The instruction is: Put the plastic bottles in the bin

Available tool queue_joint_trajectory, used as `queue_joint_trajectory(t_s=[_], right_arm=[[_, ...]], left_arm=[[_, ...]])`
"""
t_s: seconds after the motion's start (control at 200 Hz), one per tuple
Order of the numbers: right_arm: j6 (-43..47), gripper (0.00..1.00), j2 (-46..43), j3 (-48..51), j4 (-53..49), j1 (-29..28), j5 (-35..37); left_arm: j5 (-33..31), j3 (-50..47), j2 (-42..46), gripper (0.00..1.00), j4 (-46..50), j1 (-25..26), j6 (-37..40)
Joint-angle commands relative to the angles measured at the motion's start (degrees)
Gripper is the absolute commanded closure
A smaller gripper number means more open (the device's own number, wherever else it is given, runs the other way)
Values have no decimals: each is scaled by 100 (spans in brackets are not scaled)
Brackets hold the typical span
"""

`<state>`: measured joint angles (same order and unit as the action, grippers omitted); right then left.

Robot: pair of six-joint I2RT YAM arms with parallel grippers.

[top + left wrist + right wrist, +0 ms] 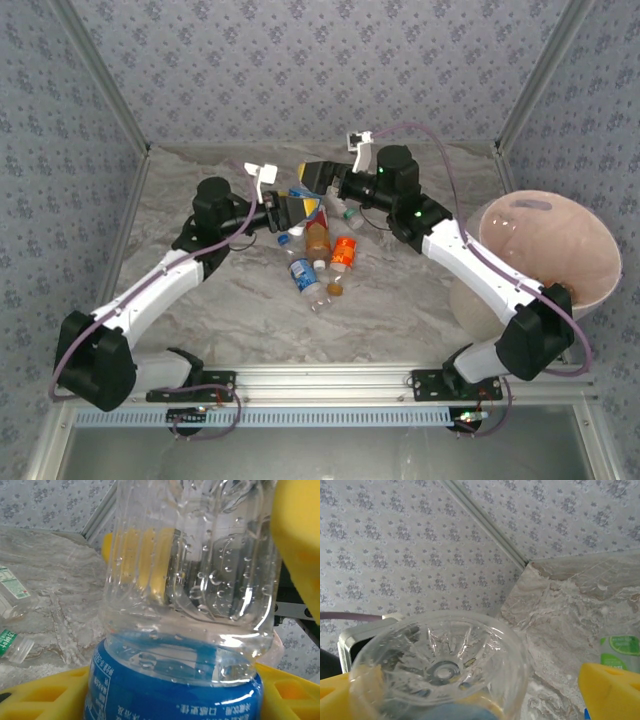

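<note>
Blue-labelled bottle (190, 605): pressed close to the left wrist camera, with a clear body beaded with droplets and a blue label band at its lower end. From above it sits at the far end of the bottle pile, between the two grippers.
Left gripper (297, 207): its yellow fingers (45, 695) pinch the blue-labelled bottle from both sides.
Right gripper (317, 188): its yellow fingers (610, 690) are spread wide on either side of the bottle's clear ribbed base, which faces the right wrist camera. The finger on the right of that view stands clear of the bottle. I cannot tell whether the other one touches it.
Other bottles (320, 250): they lie in a loose pile in the middle of the tabletop (420, 300), just nearer than the grippers. Among them are an amber one, an orange-labelled one and a second blue-labelled one.
Green-labelled bottles (10, 587): they lie on the tabletop beside the pinched bottle.
Bin (580, 250): pale pink and round, at the right edge of the tabletop beside the right arm and well apart from the pile.
</note>
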<state>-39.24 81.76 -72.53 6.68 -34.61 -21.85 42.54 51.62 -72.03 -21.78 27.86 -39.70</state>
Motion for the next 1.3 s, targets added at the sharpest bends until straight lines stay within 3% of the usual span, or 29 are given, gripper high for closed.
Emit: queue_joint_trajectory(t_s=[0.0,0.23,0.355,0.5,0.69,0.769,1.104,1.294], right_arm=[[49,1,53,-240,80,20,-358],[47,32,-53,-87,293,16,-457],[194,41,-157,-43,74,16,-208],[268,45,-282,19,-82,19,-10],[879,49,-591,-6,-820,56,696],[1151,49,-754,-7,-1080,92,990],[1993,51,-1507,-85,-2025,339,2077],[2360,51,-2066,-36,-2216,463,2475]], left_arm=[[202,307,-139,50,-239,143,223],[204,446,-308,50,-109,237,296],[190,472,-311,49,-17,236,325],[159,540,-307,41,246,249,385],[-98,489,-195,10,514,248,496],[-220,420,-73,2,486,247,590],[-1162,52,495,2,604,188,809],[-2310,-156,742,2,803,121,742]])
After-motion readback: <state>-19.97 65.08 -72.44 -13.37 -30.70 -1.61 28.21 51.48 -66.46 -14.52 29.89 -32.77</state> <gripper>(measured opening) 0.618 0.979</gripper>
